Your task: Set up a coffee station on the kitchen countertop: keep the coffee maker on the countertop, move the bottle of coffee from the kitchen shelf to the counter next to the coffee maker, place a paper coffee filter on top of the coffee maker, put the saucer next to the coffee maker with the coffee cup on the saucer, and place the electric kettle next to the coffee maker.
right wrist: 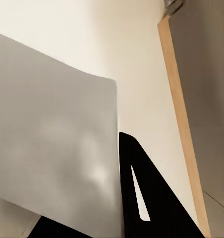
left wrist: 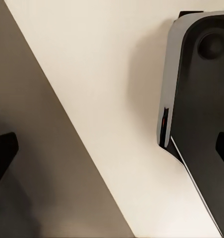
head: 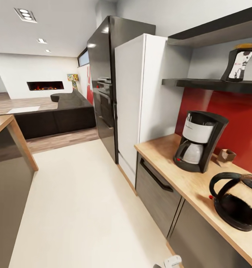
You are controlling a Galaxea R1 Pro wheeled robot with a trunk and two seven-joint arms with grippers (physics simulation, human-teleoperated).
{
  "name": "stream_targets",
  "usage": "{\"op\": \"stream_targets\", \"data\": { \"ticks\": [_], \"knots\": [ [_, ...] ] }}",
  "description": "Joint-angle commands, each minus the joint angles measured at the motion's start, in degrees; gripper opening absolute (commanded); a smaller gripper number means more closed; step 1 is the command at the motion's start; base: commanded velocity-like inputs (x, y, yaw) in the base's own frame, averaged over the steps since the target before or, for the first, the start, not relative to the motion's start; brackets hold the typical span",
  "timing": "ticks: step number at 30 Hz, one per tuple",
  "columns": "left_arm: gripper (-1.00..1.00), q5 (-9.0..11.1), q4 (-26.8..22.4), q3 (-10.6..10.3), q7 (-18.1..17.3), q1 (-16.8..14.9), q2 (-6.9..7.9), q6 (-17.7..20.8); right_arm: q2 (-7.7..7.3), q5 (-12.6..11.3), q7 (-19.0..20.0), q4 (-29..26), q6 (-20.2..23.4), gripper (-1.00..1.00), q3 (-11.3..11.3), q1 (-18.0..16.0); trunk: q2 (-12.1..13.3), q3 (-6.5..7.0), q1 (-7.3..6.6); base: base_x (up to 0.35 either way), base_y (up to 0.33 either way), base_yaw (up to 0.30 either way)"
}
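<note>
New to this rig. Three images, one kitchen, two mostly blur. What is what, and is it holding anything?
These are simulator renders from a wheeled robot with two arms, each ending in a claw. The large picture comes from the camera on its head, looking forward and down. On the wooden countertop stand a black coffee maker and, nearer the camera, an electric kettle. A small brown object sits beside the coffee maker by the red wall; I cannot tell what it is. On the dark shelf above stands a bottle of coffee.

The other two pictures come from cameras near each claw. They mostly show pale floor, grey cabinet fronts and parts of the robot's own body. Dark finger shapes sit at the left one's edges, so that claw is open, and the right claw holds a grey object.
</note>
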Motion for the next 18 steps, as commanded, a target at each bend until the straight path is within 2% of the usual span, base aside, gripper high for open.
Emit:
{"op": "stream_targets", "data": {
  "ticks": [1,7,18],
  "knots": [
    [1.00,-0.2,0.0,0.4,0.0,0.0,-0.01,-0.1,0.01,-0.7,-0.2,-0.1,0.3,-1.00,0.5,0.0,-0.1,-0.11,0.07,0.335,0.031,0.000],
    [1.00,-0.2,0.0,0.4,0.0,0.0,-0.01,-0.1,0.01,-0.7,-0.2,-0.1,0.3,-1.00,0.5,0.0,-0.1,-0.11,0.07,0.328,0.124,0.000],
    [1.00,-0.2,0.0,0.4,0.1,0.0,-0.01,-0.1,0.01,-0.6,-0.2,0.0,0.3,-1.00,0.5,0.0,-0.1,-0.11,0.07,0.291,0.221,0.000]
  ]
}}
